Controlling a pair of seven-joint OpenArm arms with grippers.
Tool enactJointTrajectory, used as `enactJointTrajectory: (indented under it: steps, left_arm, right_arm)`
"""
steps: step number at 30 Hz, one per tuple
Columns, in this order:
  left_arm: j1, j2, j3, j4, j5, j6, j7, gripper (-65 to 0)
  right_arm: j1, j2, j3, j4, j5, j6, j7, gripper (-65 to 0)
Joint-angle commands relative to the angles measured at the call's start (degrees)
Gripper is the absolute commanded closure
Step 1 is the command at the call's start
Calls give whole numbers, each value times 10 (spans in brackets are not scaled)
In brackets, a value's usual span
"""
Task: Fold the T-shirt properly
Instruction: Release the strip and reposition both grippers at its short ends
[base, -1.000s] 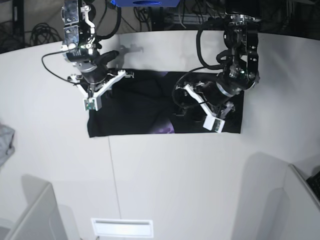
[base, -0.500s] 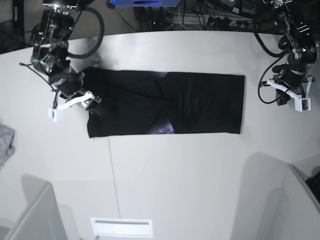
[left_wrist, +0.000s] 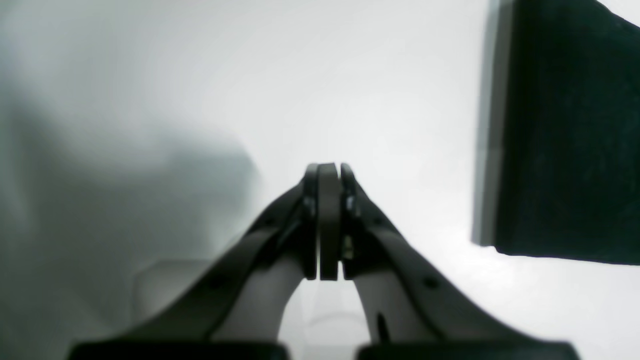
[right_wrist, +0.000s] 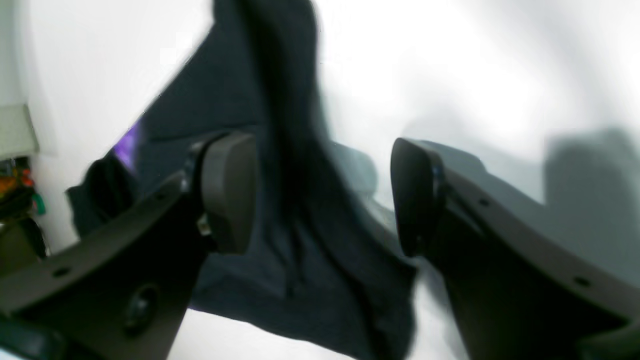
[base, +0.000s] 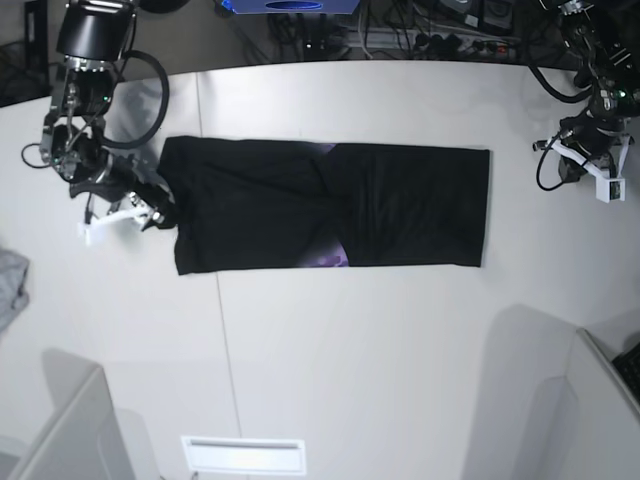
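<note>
The black T-shirt (base: 330, 205) lies flat on the white table (base: 350, 350) as a long folded band, with a bit of purple print (base: 330, 258) showing at its lower middle. My right gripper (base: 150, 215) is at the band's left end. In the right wrist view it (right_wrist: 320, 195) stands open, and blurred dark cloth (right_wrist: 235, 85) lies under and between its fingers. My left gripper (base: 572, 165) is off the band's right end, apart from the cloth. In the left wrist view it (left_wrist: 328, 172) is shut on nothing, with the T-shirt's edge (left_wrist: 570, 130) to its right.
A small grey cloth scrap (base: 10, 285) lies at the table's left edge. Grey partition walls rise at the lower left (base: 70, 430) and lower right (base: 600, 400). A white slot (base: 243, 455) sits at the front edge. Cables run behind the table.
Both arms have pulled outward off the T-shirt to its two ends. The right gripper has opened and the left gripper has shut. The T-shirt now lies flat and uncovered.
</note>
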Motion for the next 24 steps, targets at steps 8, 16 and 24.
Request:
enactJointTrajectory:
  steps: [8, 16, 24]
  left_arm:
    - [-18, -7, -2, 7, 83, -3, -13, 0]
    - [-18, -5, -1, 7, 85, -3, -13, 0]
    - [-19, -5, 1, -6, 86, -3, -13, 0]
  right_arm:
    - [2, 6, -3, -25, 8, 83, 7, -392]
    - [1, 4, -64, -24, 8, 86, 7, -390]
    - [-6, 10, -113, -31, 7, 85, 45, -389]
